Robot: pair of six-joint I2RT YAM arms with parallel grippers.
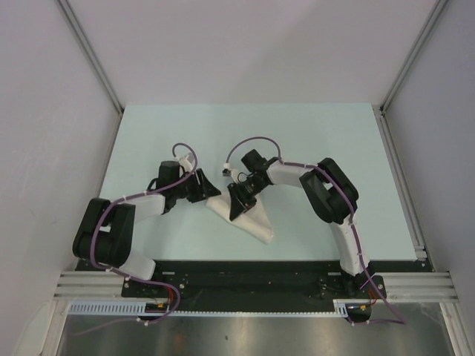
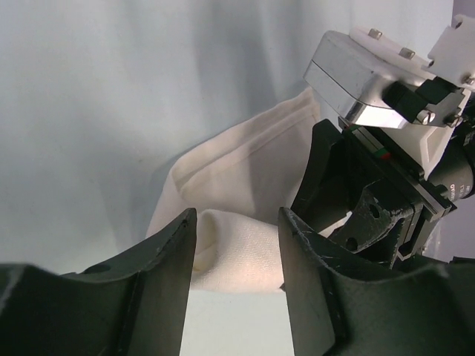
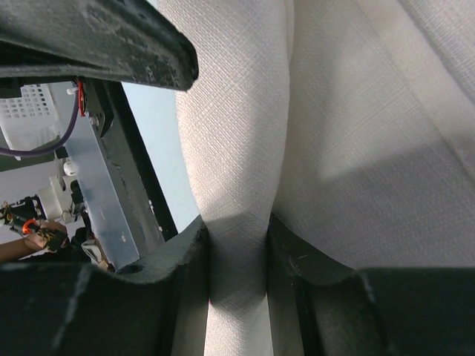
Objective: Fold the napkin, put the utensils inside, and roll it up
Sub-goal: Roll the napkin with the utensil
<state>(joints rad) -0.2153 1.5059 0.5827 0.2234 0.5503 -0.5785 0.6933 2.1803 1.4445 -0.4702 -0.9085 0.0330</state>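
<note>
Right claw [image 3: 237, 222]: clamped on a pinched ridge of the napkin [image 1: 252, 222], with cloth squeezed between both fingers [image 3: 182, 274].

Left claw [image 2: 237, 219]: jaws apart at the napkin's far-left tip. Cloth shows in the gap, but I can confirm no contact.

Napkin: a partly rolled bundle lying slantwise on the worktop [image 1: 312, 133], a wide flap still open behind the roll. The right claw sits over its far half.

Knife: not in view from any camera. It may be wrapped inside the napkin; I cannot tell.

Step in hand, as I judge it: the rolling, only partly done, since a wide flap of cloth is still unrolled.

Next move calls for the left claw to close on the napkin's loose tip. Both claws then turn the bundle together, kept tight so nothing slides out.

Worktop: pale blue-green, matte.

Room: plain grey-white panels [image 1: 245, 44] stand beyond the napkin, with metal posts [image 1: 90, 55] at the corners. A black base plate [image 1: 245, 271] and a metal rail [image 1: 85, 284] lie on the napkin's near side.
</note>
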